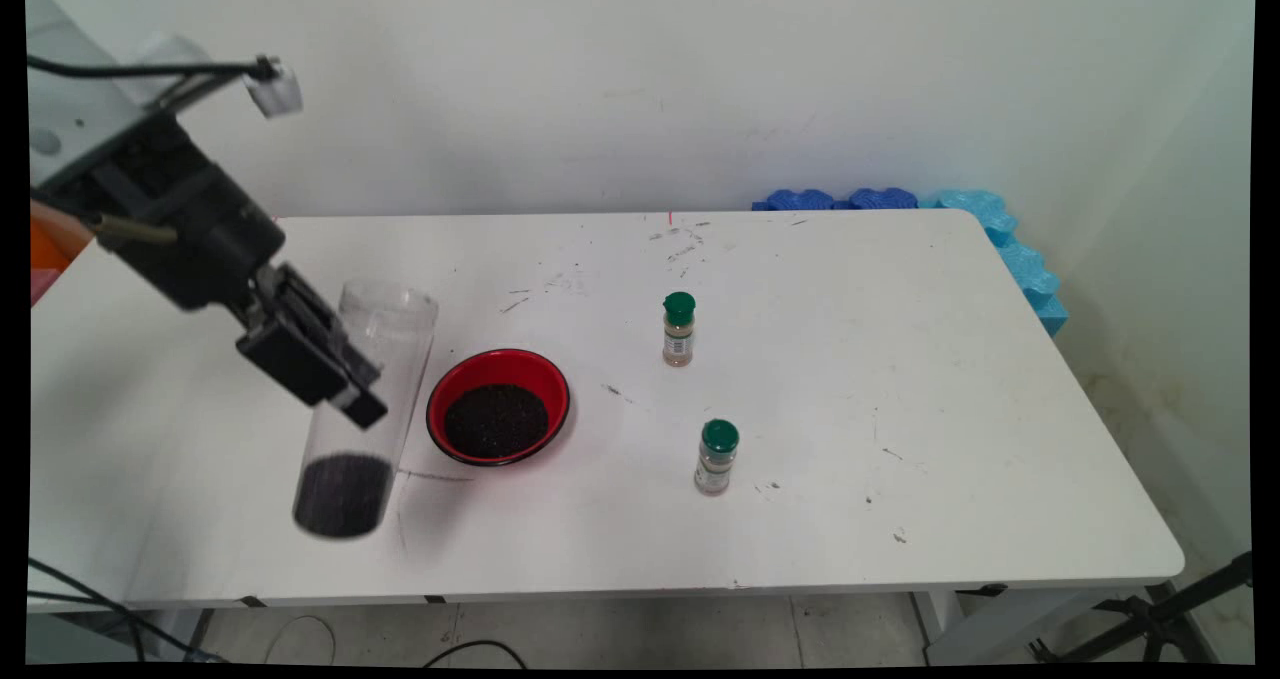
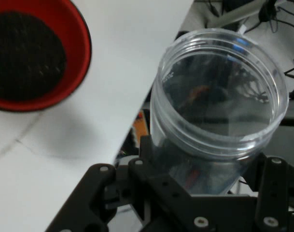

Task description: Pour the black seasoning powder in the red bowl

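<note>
My gripper [image 1: 345, 384] is shut on a tall clear plastic jar [image 1: 362, 409], gripping its wall about halfway up. The jar leans slightly, its mouth is open at the top, and a layer of dark granules lies in its bottom. In the hand view the jar's open rim [image 2: 219, 92] fills the right half, with the gripper [image 2: 204, 193] closed around the wall below it. Just right of the jar, a red bowl [image 1: 498, 406] holding dark granules sits on the white table [image 1: 850, 409]. That bowl [image 2: 31, 53] shows at the upper left of the hand view.
Two small spice bottles with green caps stand right of the bowl, one farther back [image 1: 678, 329] and one nearer [image 1: 716, 456]. Blue foam pieces [image 1: 900, 199] lie along the table's back right corner. The table's front edge runs just below the jar.
</note>
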`<act>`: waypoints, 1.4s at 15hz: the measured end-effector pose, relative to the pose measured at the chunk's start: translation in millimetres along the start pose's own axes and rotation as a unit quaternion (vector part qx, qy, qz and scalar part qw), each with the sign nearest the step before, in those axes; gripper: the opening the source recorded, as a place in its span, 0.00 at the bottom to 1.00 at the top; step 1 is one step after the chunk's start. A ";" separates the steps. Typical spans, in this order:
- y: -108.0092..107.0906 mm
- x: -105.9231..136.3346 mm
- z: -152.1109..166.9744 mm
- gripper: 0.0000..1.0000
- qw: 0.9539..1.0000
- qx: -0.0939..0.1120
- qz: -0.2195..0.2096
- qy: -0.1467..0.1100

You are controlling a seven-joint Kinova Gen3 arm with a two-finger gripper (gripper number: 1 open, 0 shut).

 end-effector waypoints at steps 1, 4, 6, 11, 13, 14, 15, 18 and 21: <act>0.0 -1.1 3.4 0.00 1.000 -0.005 -0.013 -0.004; -3.0 -4.3 17.6 0.00 0.997 -0.018 -0.068 -0.012; -6.1 -6.3 26.0 0.00 0.995 -0.026 -0.100 -0.016; -18.0 -10.0 48.1 0.00 0.983 -0.052 -0.173 -0.021; -22.7 -11.1 54.6 0.00 0.979 -0.061 -0.194 -0.023; -25.5 -12.0 58.2 0.00 0.976 -0.067 -0.204 -0.026; -28.6 -12.8 61.5 0.00 0.973 -0.073 -0.216 -0.027; -38.5 -13.3 69.4 0.00 0.960 -0.088 -0.264 -0.026; -49.9 -10.9 76.6 0.00 0.943 -0.098 -0.318 -0.018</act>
